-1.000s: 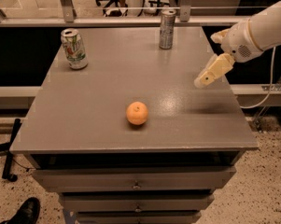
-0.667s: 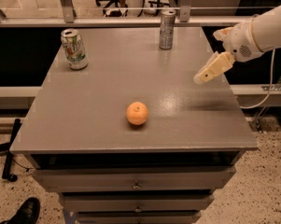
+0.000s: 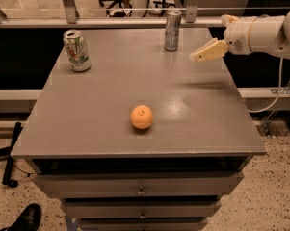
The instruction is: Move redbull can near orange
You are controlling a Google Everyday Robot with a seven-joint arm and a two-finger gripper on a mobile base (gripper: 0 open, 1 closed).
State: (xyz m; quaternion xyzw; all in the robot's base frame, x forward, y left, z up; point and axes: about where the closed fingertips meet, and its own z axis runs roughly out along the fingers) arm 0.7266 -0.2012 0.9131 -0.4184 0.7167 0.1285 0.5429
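Note:
The redbull can, tall, slim and silver-grey, stands upright at the far edge of the grey cabinet top. The orange sits near the middle front of the top. My gripper hangs above the far right part of the top, to the right of the redbull can and a little nearer to me. It points left toward the can and holds nothing.
A shorter white-and-green soda can stands at the far left of the top. Drawers are below the front edge. A rail runs behind the cabinet. A shoe is on the floor at lower left.
My gripper has risen and moved back toward the far right corner, ending closer to the height of the redbull can. The cans and the orange have not moved.

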